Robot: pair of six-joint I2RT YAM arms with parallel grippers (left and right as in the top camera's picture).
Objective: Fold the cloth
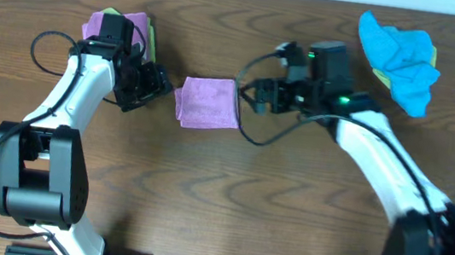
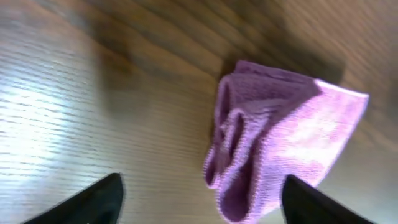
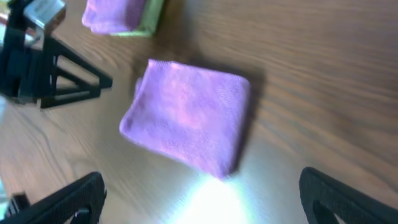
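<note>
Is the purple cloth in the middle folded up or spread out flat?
Folded. The purple cloth lies as a small thick square, and the left wrist view shows doubled-over layers along its edge.

The folded cloth lies on the table between the left gripper and the right gripper, each just beside it. A stack of cloths sits behind the left arm, and a crumpled cloth lies at the back right.
</note>
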